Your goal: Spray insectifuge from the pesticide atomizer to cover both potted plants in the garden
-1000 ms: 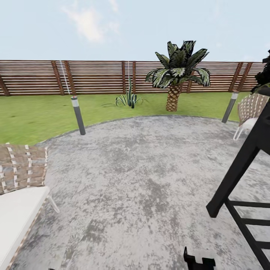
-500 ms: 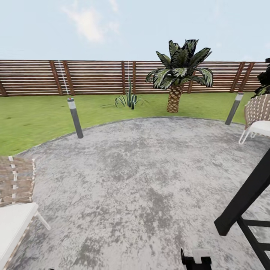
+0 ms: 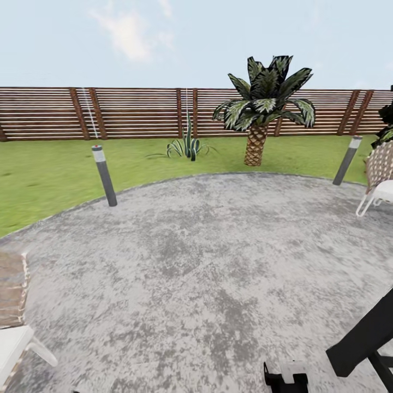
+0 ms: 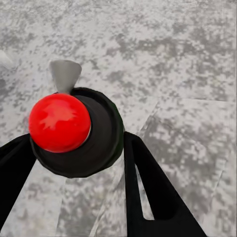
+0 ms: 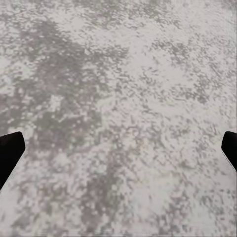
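In the left wrist view my left gripper is shut on the pesticide atomizer, seen end-on as a dark round body between the two black fingers. A pale grey nozzle sticks out of it and a red ball sits on its top. My right gripper is open over bare stone, its fingertips at the picture's edges; its dark tip pokes in at the head view's bottom edge. The garden's round grey patio lies ahead, ringed by lawn. The potted plants are out of view.
A brown slatted fence closes the lawn. A palm and a spiky plant stand near it. Two bollard lights mark the patio rim. Woven chairs sit at far left and far right; a black frame is low right.
The whole head view has shifted: the camera moved forward, so the left chair, the right chair and the black frame slid toward the picture's edges. Both grippers keep their state.
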